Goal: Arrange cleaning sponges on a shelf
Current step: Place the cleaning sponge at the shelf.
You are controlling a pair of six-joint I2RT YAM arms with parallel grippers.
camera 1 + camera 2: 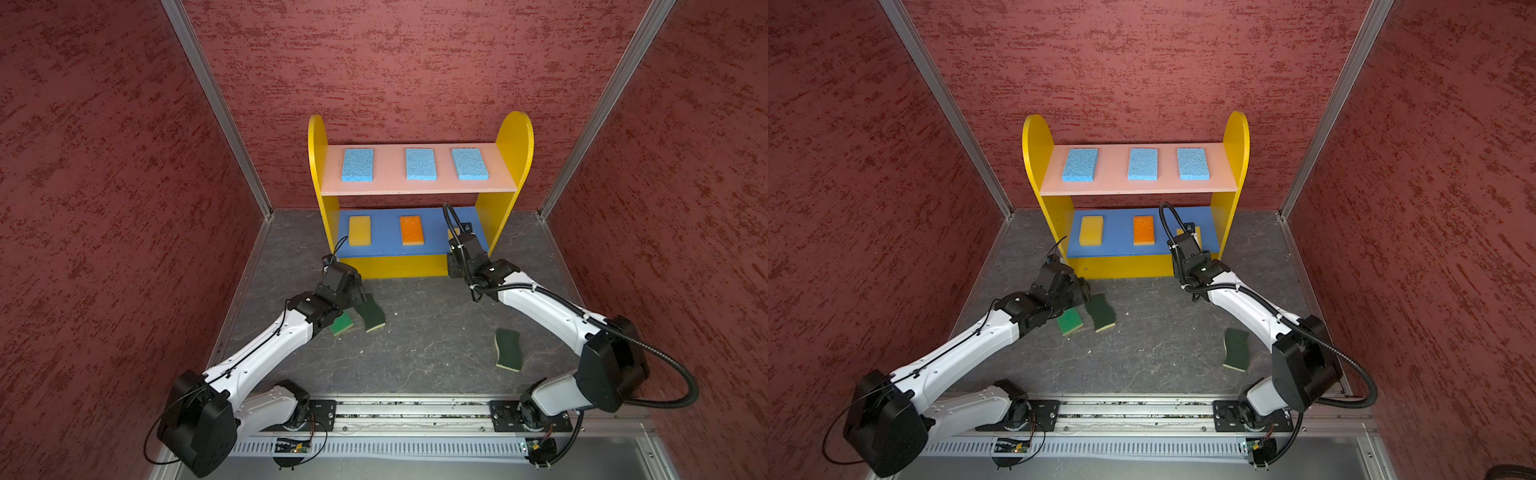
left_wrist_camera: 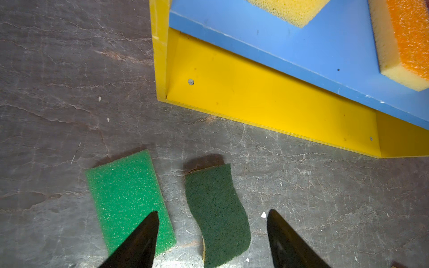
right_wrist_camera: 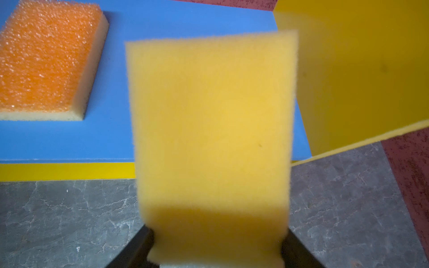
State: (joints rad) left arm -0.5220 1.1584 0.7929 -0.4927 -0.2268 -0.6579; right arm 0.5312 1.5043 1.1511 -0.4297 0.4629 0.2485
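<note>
The shelf (image 1: 390, 174) stands at the back. Three light blue sponges (image 1: 420, 164) lie on its pink top board. On the blue middle board (image 3: 185, 20) lie a yellow sponge (image 1: 359, 230) and an orange-topped one (image 1: 411, 230). My right gripper (image 3: 216, 234) is shut on a second yellow sponge (image 3: 211, 130), held over the right end of that board. My left gripper (image 2: 213, 211) is open above a dark green wavy sponge (image 2: 218, 213) on the floor. One of its fingers (image 2: 144, 239) overlaps a bright green sponge (image 2: 130, 199) beside it. Another dark green sponge (image 1: 508, 349) lies at the right.
Red textured walls (image 1: 104, 208) with metal corner posts (image 1: 224, 112) close in the left, right and back. The floor (image 1: 428, 340) is dark grey with small crumbs. A metal rail (image 1: 411, 409) carrying both arm bases runs along the front edge.
</note>
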